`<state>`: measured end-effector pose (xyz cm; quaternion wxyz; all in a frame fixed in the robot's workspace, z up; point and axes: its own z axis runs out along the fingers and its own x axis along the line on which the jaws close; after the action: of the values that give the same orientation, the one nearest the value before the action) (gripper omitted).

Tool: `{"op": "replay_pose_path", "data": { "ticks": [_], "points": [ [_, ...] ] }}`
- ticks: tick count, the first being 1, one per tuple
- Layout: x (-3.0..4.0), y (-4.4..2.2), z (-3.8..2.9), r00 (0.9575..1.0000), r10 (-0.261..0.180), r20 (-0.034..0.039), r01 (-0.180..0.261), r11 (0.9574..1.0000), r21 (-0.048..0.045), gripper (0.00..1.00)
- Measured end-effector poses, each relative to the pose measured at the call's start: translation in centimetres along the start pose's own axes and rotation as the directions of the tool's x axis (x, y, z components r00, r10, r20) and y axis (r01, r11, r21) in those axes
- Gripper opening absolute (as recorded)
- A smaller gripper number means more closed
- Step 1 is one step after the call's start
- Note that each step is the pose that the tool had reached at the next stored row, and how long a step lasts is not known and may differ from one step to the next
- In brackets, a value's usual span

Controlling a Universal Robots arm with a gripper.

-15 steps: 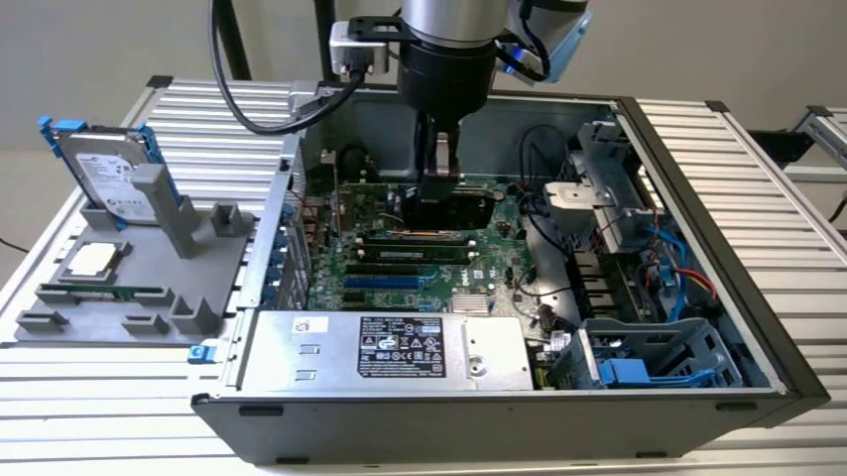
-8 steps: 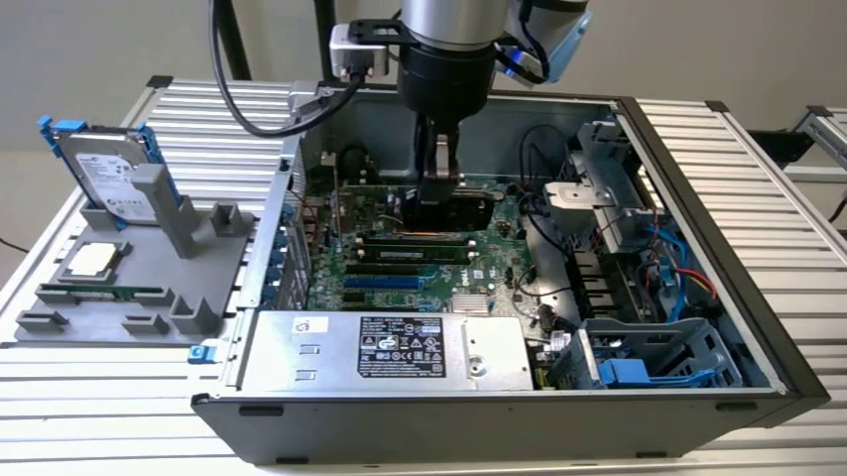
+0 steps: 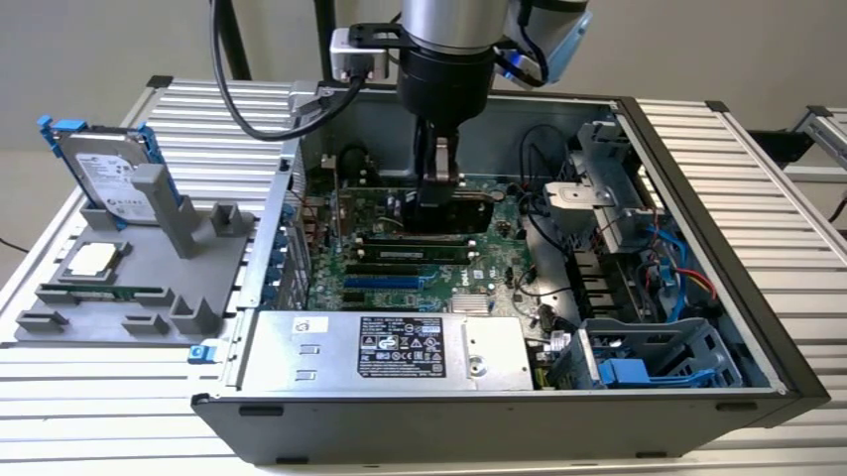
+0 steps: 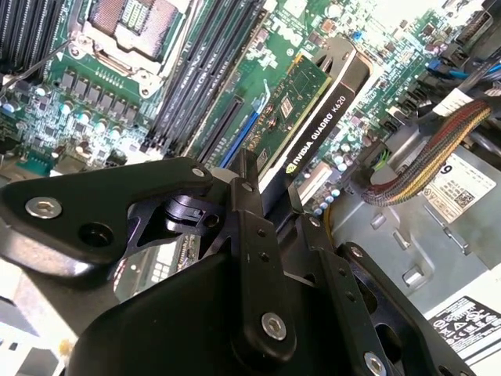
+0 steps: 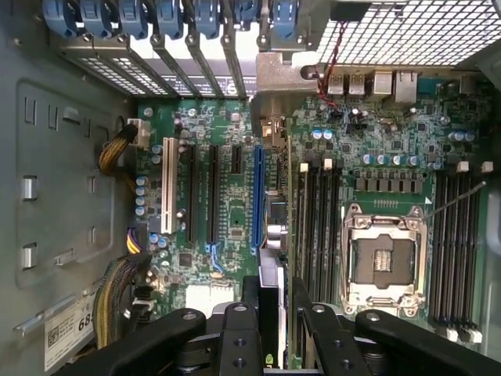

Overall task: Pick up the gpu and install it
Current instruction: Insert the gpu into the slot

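The gpu [image 3: 443, 212] stands on edge over the green motherboard [image 3: 503, 258] inside the open computer case [image 3: 741, 297]. My gripper [image 3: 438, 183] reaches straight down into the case and is shut on the card's upper edge. In the second wrist view the gpu [image 4: 313, 117] shows its green board and black cooler, running away from my gripper [image 4: 274, 200]. In the first wrist view the gpu [image 5: 274, 235] appears edge-on between the fingers of my gripper [image 5: 275, 291], right beside the long blue slot [image 5: 257, 196]. I cannot tell whether its lower edge sits in a slot.
A silver hard drive with blue rails [image 3: 113, 178] stands in a grey holder [image 3: 133, 297] to the case's left in the exterior view. The power supply [image 3: 384, 347], a drive cage [image 3: 649, 357] and cable bundles [image 3: 662, 268] crowd the case. A CPU socket [image 5: 383, 258] lies near the card.
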<state>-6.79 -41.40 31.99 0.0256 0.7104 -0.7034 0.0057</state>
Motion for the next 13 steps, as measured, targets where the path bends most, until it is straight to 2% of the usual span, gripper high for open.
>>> {"op": "replay_pose_path", "data": {
  "ticks": [13],
  "points": [
    [-0.02, -0.01, 0.44, 1.0, 0.0, -0.0071, 0.0, 1.0, -0.0001, 0.0]
  ]
}}
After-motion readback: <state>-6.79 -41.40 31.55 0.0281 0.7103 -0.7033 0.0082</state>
